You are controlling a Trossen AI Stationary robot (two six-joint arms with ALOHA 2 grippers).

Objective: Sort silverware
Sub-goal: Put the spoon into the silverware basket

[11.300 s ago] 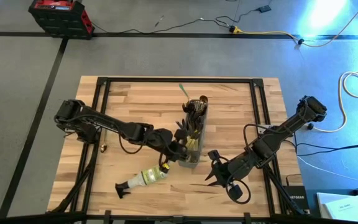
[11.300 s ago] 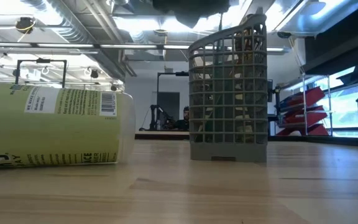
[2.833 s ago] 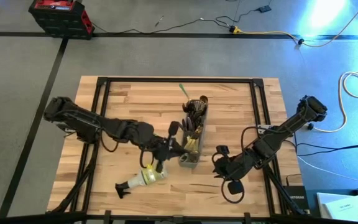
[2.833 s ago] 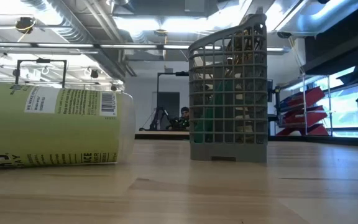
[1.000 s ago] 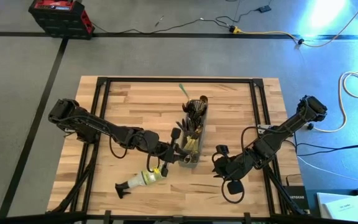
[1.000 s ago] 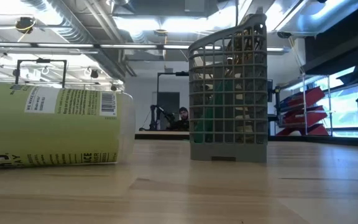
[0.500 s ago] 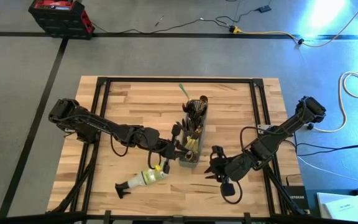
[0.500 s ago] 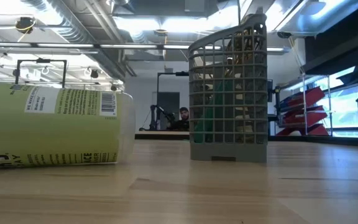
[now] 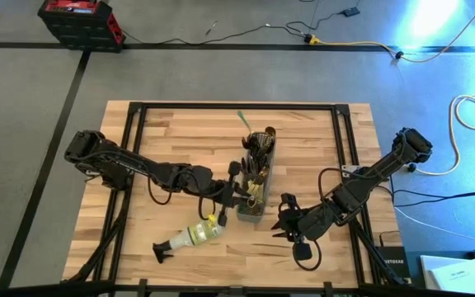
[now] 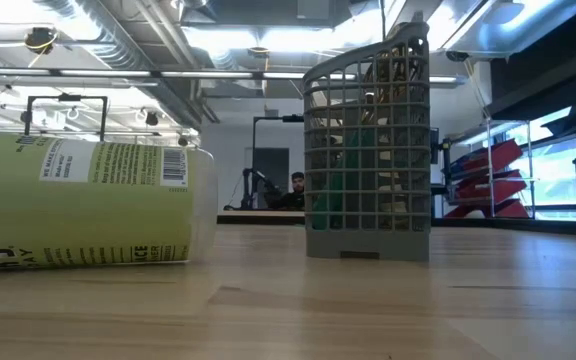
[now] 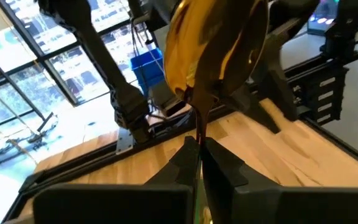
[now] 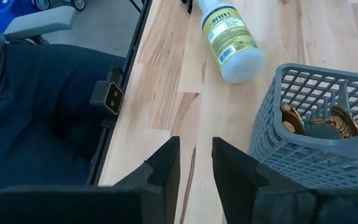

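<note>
Left claw (image 11: 199, 146), closed on a gold spoon (image 11: 216, 50), should lower it straight into the caddy (image 9: 254, 183); right claw (image 12: 196, 163) waits narrow, empty.

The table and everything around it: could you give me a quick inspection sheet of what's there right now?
Surface: wooden table in a black frame.
Job's things: forks, spoons and knives standing in a grey basket; one green-handled piece leans out of its top.
Clutter: a spray bottle lying on its side.
Grippers: left tool at the basket, shut on a gold spoon; right tool beside the basket, slightly open, nothing seen in it.
Cables: several on the floor, one yellow.
Surroundings: grey floor, a red and black case, a person far behind.
</note>
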